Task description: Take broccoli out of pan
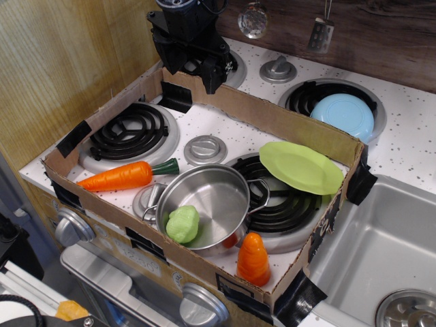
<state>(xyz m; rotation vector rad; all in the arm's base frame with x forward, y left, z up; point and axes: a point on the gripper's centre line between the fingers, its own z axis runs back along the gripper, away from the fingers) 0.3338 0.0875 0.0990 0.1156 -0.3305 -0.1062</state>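
Black pincer (212, 80) up at the far edge of the cardboard box (286, 122), holding nothing. It is wide open, the tips dark and spread apart. Well below and nearer the camera than the pincer: the shiny pan (218, 194), with the broccoli (182, 224) inside, leaning on the near wall and poking over the rim. Things that could go wrong: coming down too close to the rim and bumping the pan, so that it slides on the table (211, 122); squeezing the lumpy, round broccoli off-centre and letting it pop out; snagging a loop handle; or knocking the long carrot (126, 175) just left of the pan. Also close by: a stubby orange carrot (253, 259) and a tilted green plate (301, 167). Something red by the pan's near side, mostly hidden. Top of the arm cut off by the picture edge.
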